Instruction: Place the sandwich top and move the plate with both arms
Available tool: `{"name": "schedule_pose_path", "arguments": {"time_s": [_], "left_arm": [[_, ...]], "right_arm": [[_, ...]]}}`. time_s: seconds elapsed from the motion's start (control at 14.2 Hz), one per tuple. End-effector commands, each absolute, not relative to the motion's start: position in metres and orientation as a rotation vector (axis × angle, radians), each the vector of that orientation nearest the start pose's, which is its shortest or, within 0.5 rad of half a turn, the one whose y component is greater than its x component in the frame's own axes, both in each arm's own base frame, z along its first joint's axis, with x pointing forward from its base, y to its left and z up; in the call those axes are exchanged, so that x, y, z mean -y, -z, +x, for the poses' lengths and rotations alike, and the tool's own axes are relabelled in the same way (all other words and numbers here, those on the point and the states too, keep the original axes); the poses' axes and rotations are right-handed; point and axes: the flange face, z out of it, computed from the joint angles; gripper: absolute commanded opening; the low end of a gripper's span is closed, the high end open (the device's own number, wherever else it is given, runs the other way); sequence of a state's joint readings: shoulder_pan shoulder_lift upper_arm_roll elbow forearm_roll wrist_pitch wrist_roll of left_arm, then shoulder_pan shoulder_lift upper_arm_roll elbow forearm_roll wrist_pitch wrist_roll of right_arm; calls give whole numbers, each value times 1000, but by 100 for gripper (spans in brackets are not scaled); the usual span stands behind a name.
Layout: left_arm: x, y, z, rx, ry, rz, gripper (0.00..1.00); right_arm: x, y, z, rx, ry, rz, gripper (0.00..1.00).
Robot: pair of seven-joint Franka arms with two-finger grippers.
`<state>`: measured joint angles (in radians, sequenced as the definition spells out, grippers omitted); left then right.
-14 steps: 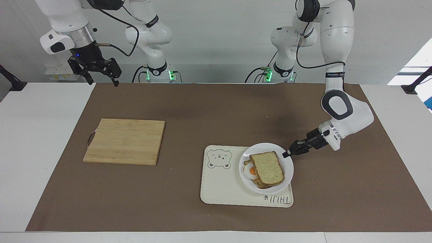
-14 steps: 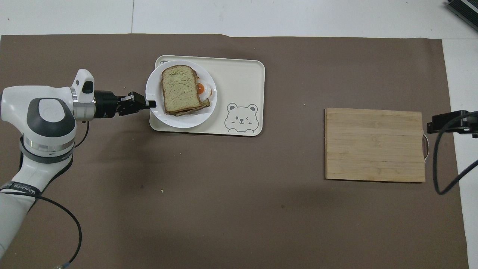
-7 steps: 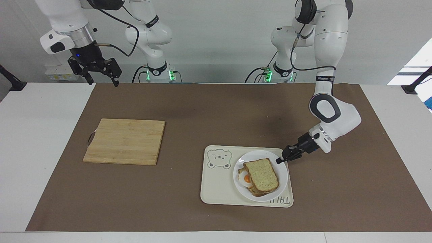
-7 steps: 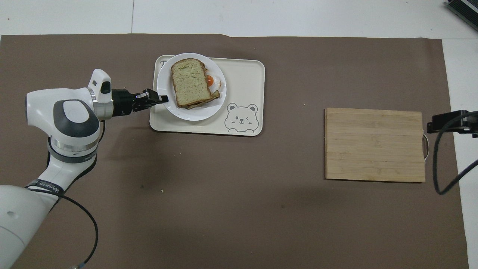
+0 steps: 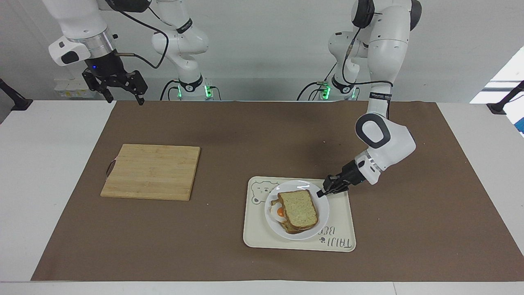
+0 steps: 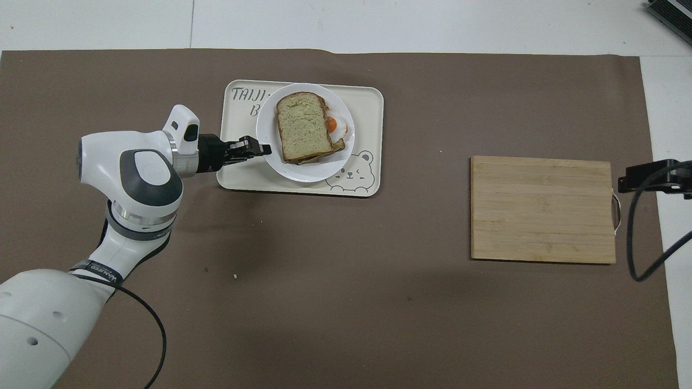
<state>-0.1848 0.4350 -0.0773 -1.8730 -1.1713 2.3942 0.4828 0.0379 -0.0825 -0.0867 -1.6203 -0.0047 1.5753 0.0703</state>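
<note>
Glossy white, the round plate [image 5: 323,213] rests on the cream rectangular tray [image 5: 342,217] with the bear drawing, and my left gripper [image 5: 320,193], reaching in low from the left arm's end of the table, has its fingertips pinched on the plate's rim. The sandwich top [image 5: 300,208], a pale speckled slice with brown crust, lies flat on the egg-bearing slice [image 5: 278,212] at the plate's middle, just beside that gripper. My right gripper [image 5: 123,91] waits raised with fingers spread, near the right edge of the table, just beside the handle end of the bamboo cutting board [image 5: 151,171].
</note>
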Motion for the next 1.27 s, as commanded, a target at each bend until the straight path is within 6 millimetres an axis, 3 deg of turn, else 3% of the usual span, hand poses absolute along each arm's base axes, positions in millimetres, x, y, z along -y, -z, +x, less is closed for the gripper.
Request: {"name": "schedule_pose_path", "arguments": {"time_s": [0.0, 0.07, 0.21, 0.35, 0.49, 0.56, 0.64, 0.92, 1.2], "left_arm": [[172, -283, 620, -180, -179, 2325, 49], [172, -284, 620, -175, -175, 2324, 64], [167, -288, 624, -115, -180, 2362, 73], [163, -300, 628, -35, -187, 2403, 90], [147, -326, 633, 54, -211, 2469, 90], [143, -339, 633, 88, -234, 2494, 96], [142, -353, 633, 133, -262, 2523, 100], [112, -420, 627, 285, -317, 2694, 100], [73, -530, 616, 512, -312, 2915, 100]], "right_arm": [[30, -649, 530, -162, 60, -3146, 100], [30, -649, 530, -162, 60, -3146, 100], [30, -649, 530, -162, 60, -3146, 100], [30, -649, 530, -162, 60, -3146, 100], [30, -649, 530, -162, 60, -3146, 100], [30, -649, 529, -162, 58, -3146, 100], [30, -649, 530, -162, 60, -3146, 100], [30, -649, 530, -162, 60, -3146, 100], [30, -649, 530, -162, 60, -3146, 100]]}}
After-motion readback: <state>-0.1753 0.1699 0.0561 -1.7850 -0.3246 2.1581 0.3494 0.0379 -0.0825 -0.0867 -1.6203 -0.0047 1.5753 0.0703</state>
